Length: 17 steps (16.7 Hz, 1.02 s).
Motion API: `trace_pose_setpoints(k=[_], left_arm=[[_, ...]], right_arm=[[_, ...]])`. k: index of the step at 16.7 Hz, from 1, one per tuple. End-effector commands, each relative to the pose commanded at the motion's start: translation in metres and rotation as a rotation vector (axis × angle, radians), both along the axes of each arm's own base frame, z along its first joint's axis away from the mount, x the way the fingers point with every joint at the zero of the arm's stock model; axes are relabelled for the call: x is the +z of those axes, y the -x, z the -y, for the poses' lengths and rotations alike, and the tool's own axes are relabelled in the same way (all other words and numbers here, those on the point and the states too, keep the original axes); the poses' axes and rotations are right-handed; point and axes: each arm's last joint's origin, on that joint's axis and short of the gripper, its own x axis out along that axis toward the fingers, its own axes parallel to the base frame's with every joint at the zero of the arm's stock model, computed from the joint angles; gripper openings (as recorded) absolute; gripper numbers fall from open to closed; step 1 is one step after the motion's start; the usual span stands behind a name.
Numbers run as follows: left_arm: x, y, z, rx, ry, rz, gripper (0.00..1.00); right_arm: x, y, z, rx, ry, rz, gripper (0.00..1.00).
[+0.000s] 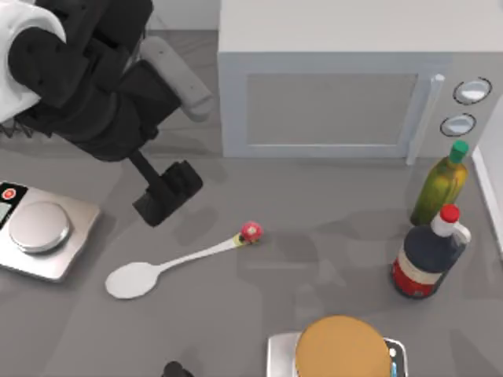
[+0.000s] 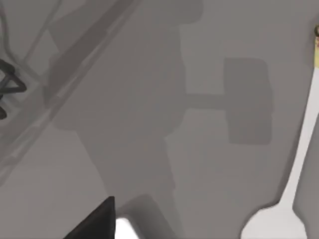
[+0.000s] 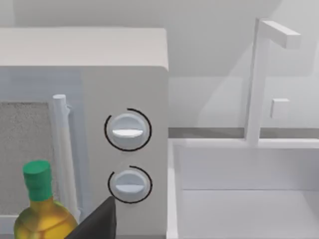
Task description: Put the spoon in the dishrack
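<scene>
I'm seeing my left arm's black two-finger gripper (image 1: 167, 193) hanging over the grey table (image 1: 314, 236), left of centre, just beyond the white spoon with the oval bowl and red-pink knob (image 1: 177, 263). It's holding and touching nothing; I cannot tell how wide the fingers are standing. The spoon is lying flat, bowl toward the near left, knob toward the middle. Thin black wire dishrack bars (image 1: 12, 129) are peeking out at the far left edge. Pale grey microwave box (image 1: 330, 94) is sitting far right.
</scene>
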Motion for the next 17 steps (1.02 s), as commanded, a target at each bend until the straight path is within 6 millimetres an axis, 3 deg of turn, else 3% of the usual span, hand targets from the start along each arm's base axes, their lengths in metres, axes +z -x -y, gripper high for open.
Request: trace_pose_setpoints(k=[3, 7, 15, 17], left_arm=[[-0.033, -0.029, 0.036, -0.105, -0.116, -0.190, 1.00], [-0.063, -0.044, 0.065, -0.199, -0.212, -0.352, 1.00], [-0.069, -0.046, 0.068, -0.213, -0.229, -0.382, 1.00], [-0.081, -0.047, 0.069, -0.216, -0.232, -0.386, 1.00]], right_arm=[[0.000, 0.000, 0.000, 0.000, 0.000, 0.000, 1.00], [0.000, 0.000, 0.000, 0.000, 0.000, 0.000, 1.00], [0.000, 0.000, 0.000, 0.000, 0.000, 0.000, 1.00], [0.000, 0.000, 0.000, 0.000, 0.000, 0.000, 1.00]])
